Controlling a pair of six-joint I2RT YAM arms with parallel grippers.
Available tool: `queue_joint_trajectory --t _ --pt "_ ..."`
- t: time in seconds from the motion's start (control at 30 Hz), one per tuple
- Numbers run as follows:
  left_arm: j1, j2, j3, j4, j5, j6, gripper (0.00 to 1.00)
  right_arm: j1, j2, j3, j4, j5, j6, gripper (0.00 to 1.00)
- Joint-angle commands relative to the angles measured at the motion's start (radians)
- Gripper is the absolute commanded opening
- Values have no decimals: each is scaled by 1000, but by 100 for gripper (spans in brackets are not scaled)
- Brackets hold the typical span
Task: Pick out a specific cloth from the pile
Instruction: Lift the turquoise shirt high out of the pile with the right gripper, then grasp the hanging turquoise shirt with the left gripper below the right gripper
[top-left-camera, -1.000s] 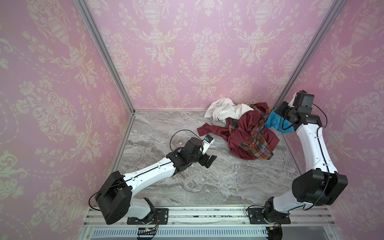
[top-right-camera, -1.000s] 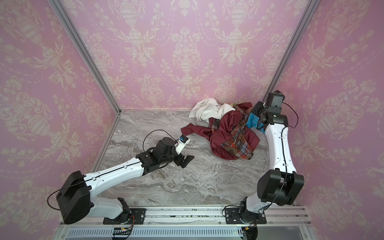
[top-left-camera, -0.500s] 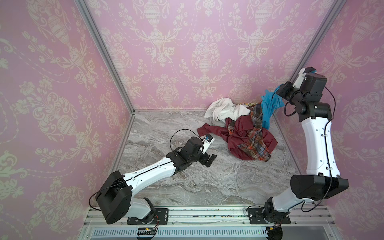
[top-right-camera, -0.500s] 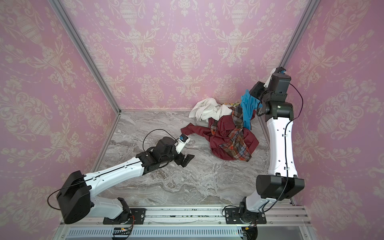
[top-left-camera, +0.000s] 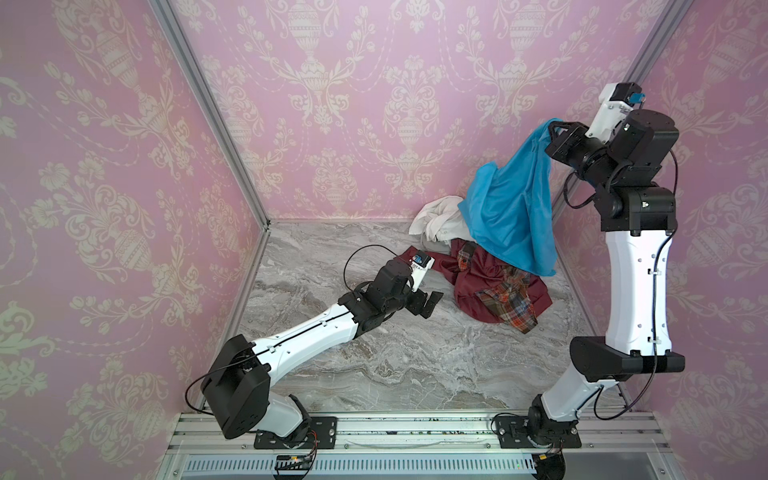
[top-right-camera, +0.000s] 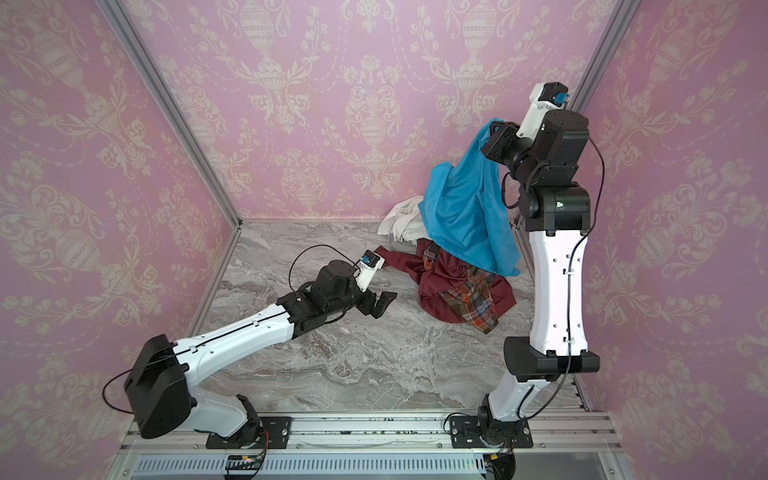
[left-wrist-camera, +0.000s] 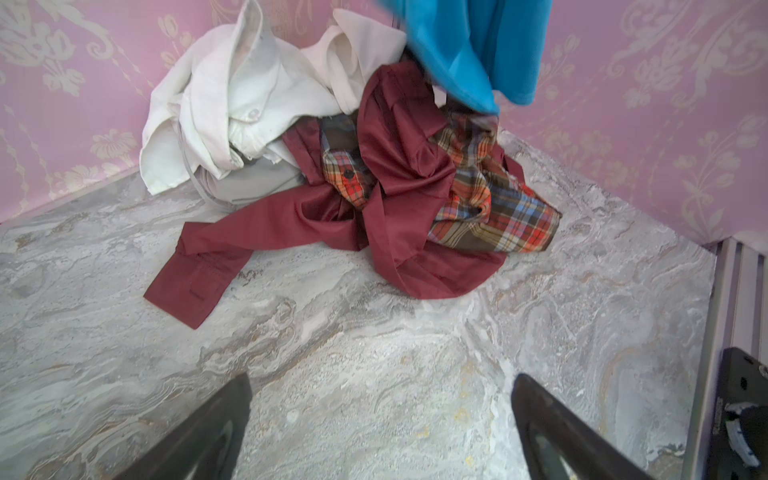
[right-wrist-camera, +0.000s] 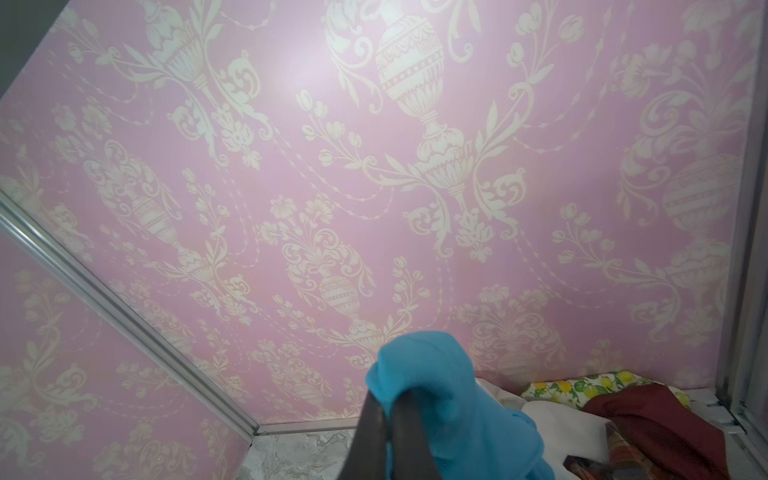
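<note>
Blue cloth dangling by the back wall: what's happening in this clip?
The right gripper is shut on the top of the plain turquoise-blue soft cloth and holds it high near the back corner, so it hangs over the heap of white, maroon and plaid garments. Whether its lower edge is clear of the heap is hard to tell. The left gripper is open and empty, low over the grey marbled tabletop beside the heap.
</note>
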Motion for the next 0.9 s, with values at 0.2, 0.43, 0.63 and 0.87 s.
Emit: queue_joint_trajectory --t 0.2,0.43,0.63,0.87 --pt "1 181 168 250 24 -209 99 143 -27 7 37 -23 -2 0" --pt "-21 252 255 323 12 -179 99 197 -44 -67 26 -16 -29 0" --pt "-22 357 377 386 30 -147 99 235 -66 -125 30 -8 -47 0" --pt "-30 546 575 511 -24 -77 99 237 -95 -157 36 -20 -35 0"
